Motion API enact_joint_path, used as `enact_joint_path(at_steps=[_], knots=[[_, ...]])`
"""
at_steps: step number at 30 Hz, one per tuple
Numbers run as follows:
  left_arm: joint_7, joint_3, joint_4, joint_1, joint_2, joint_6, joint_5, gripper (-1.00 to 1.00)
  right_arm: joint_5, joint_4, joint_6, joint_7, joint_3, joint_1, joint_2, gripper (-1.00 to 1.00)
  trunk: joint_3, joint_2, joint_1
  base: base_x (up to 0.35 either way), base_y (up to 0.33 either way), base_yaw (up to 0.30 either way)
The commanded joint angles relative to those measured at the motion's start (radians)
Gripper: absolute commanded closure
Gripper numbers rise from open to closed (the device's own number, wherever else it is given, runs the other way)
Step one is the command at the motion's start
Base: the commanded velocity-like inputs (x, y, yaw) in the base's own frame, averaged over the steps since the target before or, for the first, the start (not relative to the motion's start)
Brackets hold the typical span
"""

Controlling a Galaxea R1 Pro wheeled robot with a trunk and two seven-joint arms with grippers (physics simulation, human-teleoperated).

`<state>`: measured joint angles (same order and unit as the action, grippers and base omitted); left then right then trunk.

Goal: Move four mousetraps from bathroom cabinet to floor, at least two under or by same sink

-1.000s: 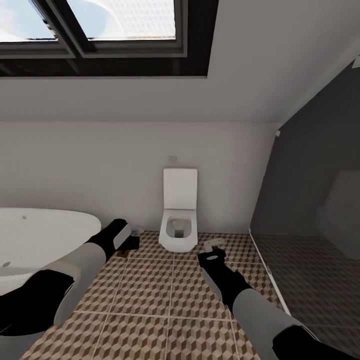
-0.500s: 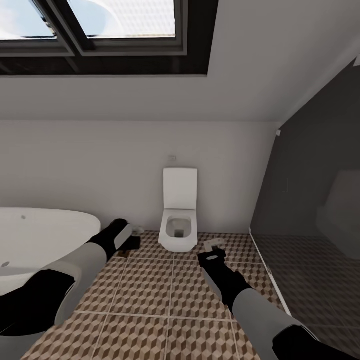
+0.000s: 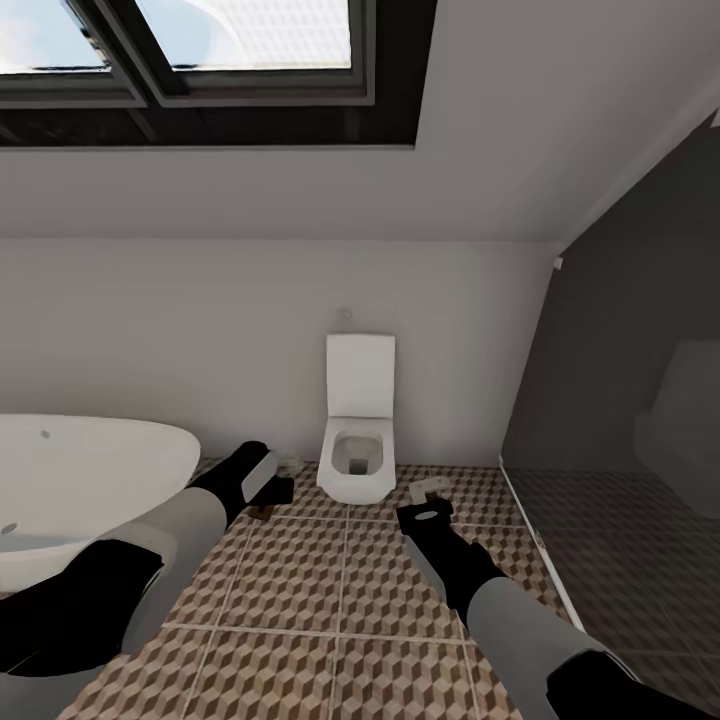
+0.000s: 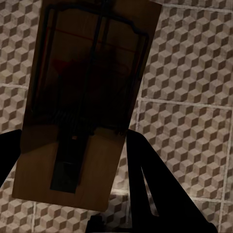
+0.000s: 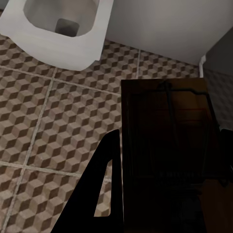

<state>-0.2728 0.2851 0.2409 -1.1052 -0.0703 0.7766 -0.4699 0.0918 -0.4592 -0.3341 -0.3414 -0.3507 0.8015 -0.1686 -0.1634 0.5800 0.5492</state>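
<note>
A tiled bathroom seen from the robot's head. The bathroom floor [image 3: 340, 590] is laid in large square tiles printed with a brown-and-beige cube pattern, divided by pale grout lines. At twelve o'clock a white, boxy toilet [image 3: 356, 455] stands against a plain pale wall, its lid raised. At nine o'clock curves the smooth white rim of an oval bathtub [image 3: 80, 490]. A dark-framed skylight [image 3: 200, 70] sits overhead, and a dark glass partition [image 3: 620, 420] closes the three o'clock side.

The left gripper [image 3: 272, 492] reaches toward eleven o'clock, low above the tiles between tub and toilet. Its dark fingers [image 4: 145, 194] are pinched on a mousetrap [image 4: 85, 107]: a flat rectangular brown wooden board with dark wire fittings and a faint red mark, held over the patterned tiles.

The right gripper [image 3: 428, 494] reaches toward one o'clock, just right of the toilet. Its black fingers [image 5: 97, 194] clamp a second mousetrap [image 5: 167, 155], the same flat wooden rectangle with a dark wire frame, held above the floor.
</note>
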Motion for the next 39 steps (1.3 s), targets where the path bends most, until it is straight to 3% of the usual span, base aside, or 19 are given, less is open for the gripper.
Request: enact_joint_path(at_steps=[1, 26, 39], knots=[[-0.003, 0.006, 0.001, -0.001, 0.0, 0.004, -0.007, 1.0, 0.011, -0.001, -0.005, -0.006, -0.008, 0.001, 0.001, 1.0, -0.005, 0.009, 0.004, 0.0, 0.0, 0.0], [-0.004, 0.006, 0.0, -0.001, -0.002, 0.004, -0.007, 1.0, 0.016, -0.009, -0.005, -0.005, -0.01, 0.001, 0.001, 1.0, -0.084, 0.184, 0.1, 0.0, 0.0, 0.0], [-0.004, 0.006, 0.0, -0.001, -0.002, 0.004, -0.007, 1.0, 0.014, -0.012, -0.006, 0.035, -0.007, 0.001, 0.001, 1.0, -0.142, 0.275, 0.15, 0.0, 0.0, 0.0]])
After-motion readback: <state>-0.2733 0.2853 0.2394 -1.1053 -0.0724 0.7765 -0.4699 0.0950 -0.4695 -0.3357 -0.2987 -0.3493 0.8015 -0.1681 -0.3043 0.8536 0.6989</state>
